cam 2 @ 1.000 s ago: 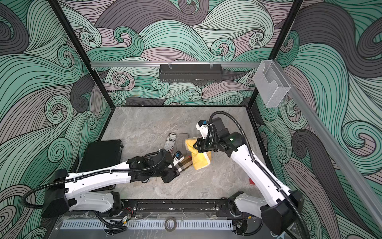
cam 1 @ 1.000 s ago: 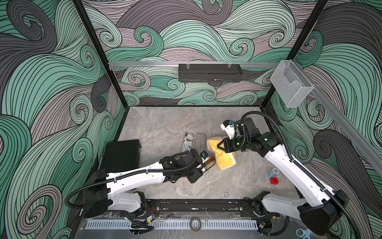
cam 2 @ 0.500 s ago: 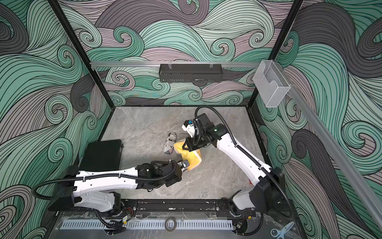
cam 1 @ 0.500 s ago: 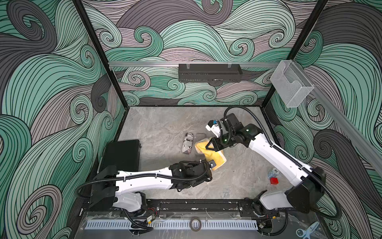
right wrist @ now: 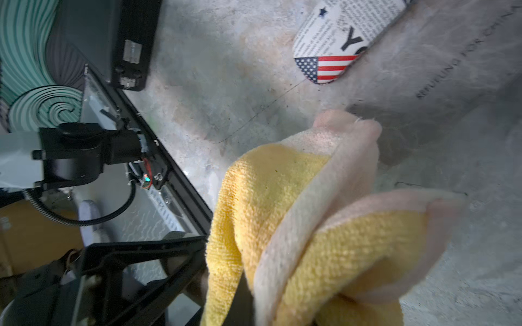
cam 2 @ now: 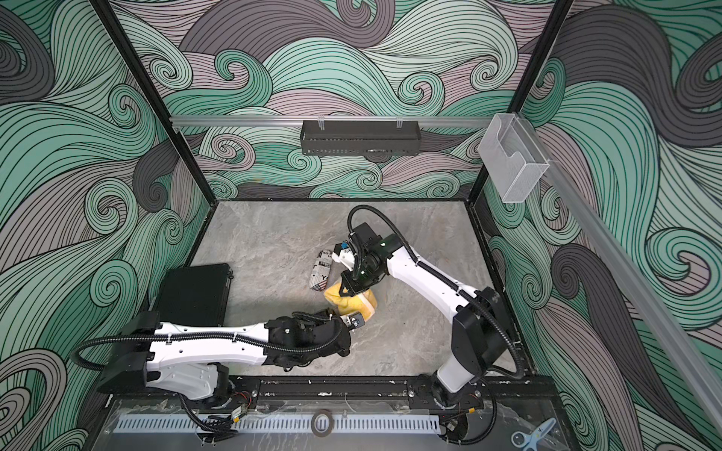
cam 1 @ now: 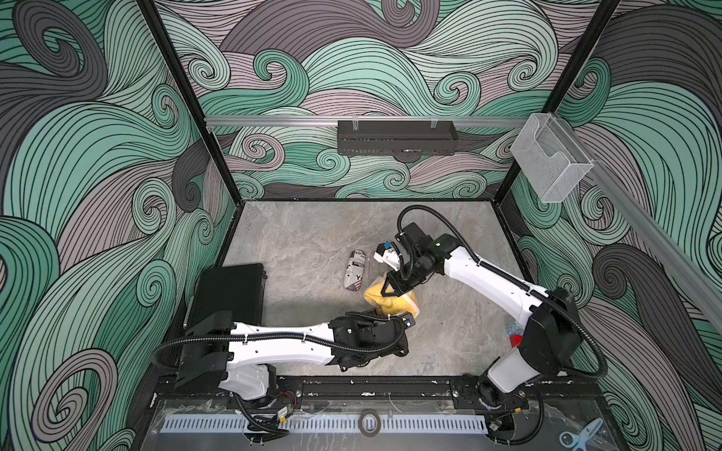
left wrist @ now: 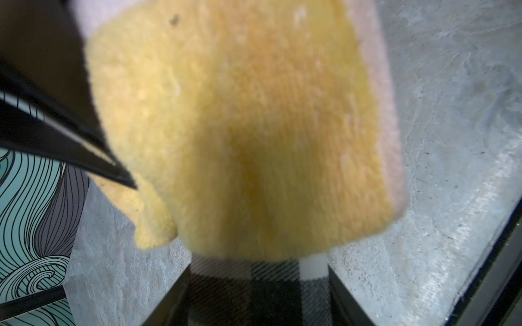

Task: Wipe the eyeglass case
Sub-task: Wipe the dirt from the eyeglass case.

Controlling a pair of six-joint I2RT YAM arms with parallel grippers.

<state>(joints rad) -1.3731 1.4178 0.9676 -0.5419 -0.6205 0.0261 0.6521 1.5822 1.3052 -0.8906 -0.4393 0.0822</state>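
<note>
The right gripper (cam 1: 392, 291) pinches a yellow cloth (cam 1: 375, 297) that is draped over the plaid eyeglass case (left wrist: 223, 285). The left gripper (left wrist: 255, 299) clamps that case near the table's (cam 1: 304, 242) front centre. It is checked black, grey and white and mostly hidden by the cloth. 1 newsprint case (cam 1: 355, 270) lies just beside it.

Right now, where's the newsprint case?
In a top view the newsprint case lies flat on the table, left of the right claw, just beyond the yellow cloth it grips.
</note>
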